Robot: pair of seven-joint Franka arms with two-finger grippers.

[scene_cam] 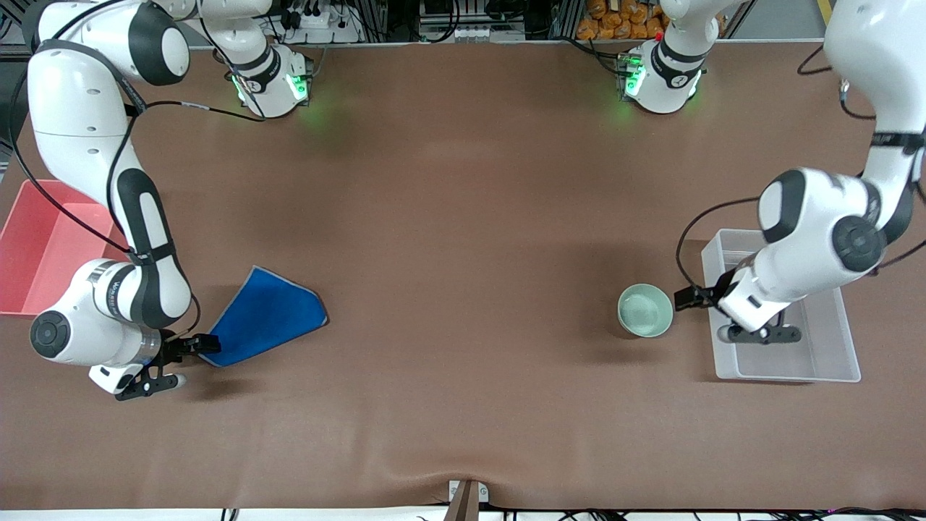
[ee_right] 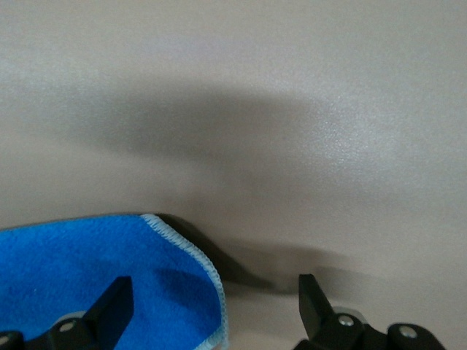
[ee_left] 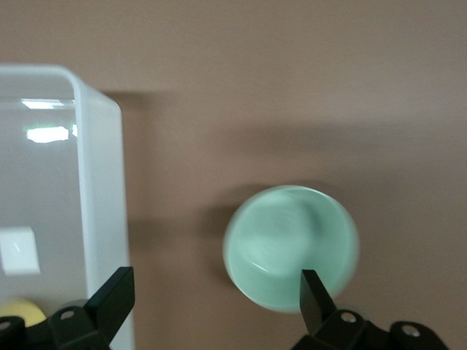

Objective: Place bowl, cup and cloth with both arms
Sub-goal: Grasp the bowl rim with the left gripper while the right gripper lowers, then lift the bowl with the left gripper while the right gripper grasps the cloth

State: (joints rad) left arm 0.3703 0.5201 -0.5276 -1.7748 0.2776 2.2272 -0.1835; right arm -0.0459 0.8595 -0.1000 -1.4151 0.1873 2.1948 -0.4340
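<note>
Hanging spread and empty, the left gripper (ee_left: pixel 215 295) is seen over a clear bin's (scene_cam: pixel 832 362) rim, the cup (ee_left: pixel 18 312) under it, the bowl (scene_cam: pixel 644 310) beside. The right gripper (ee_right: pixel 211 306), also spread, is held over the cloth's (scene_cam: pixel 264 317) corner.

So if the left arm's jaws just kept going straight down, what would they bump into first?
Probably the clear bin's wall. The open left gripper straddles it, one jaw over the bin, the other over the green bowl beside it. Depth is hard to judge, so the bowl's rim might come first.
</note>
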